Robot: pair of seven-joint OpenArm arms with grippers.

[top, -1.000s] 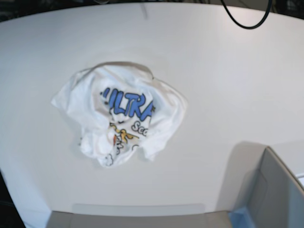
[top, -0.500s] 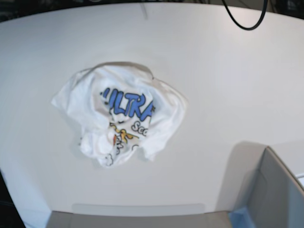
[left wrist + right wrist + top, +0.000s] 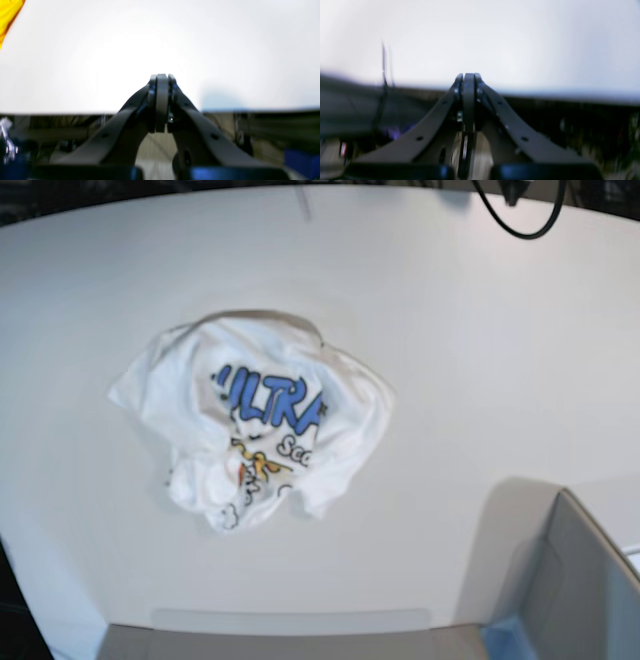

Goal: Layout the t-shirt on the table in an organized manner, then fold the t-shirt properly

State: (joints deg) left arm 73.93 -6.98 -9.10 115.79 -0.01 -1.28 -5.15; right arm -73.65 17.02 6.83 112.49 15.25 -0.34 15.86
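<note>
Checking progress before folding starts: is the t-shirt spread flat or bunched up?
Bunched up. The t-shirt lies in a crumpled heap on the table, its print creased and partly hidden, no sleeves laid out.

You see a white t-shirt (image 3: 255, 420) printed with blue "ULTRA" lettering and orange-yellow marks. It lies on your plain white table (image 3: 470, 350), near a grey bin (image 3: 580, 580) with a blue corner.

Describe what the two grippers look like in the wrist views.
Both look alike: the left gripper and right gripper have matte black, flat fingers curving in from wide bases, dotted with small round holes. Glossy blue-tinted housing edges show along the bottom of each view.
</note>
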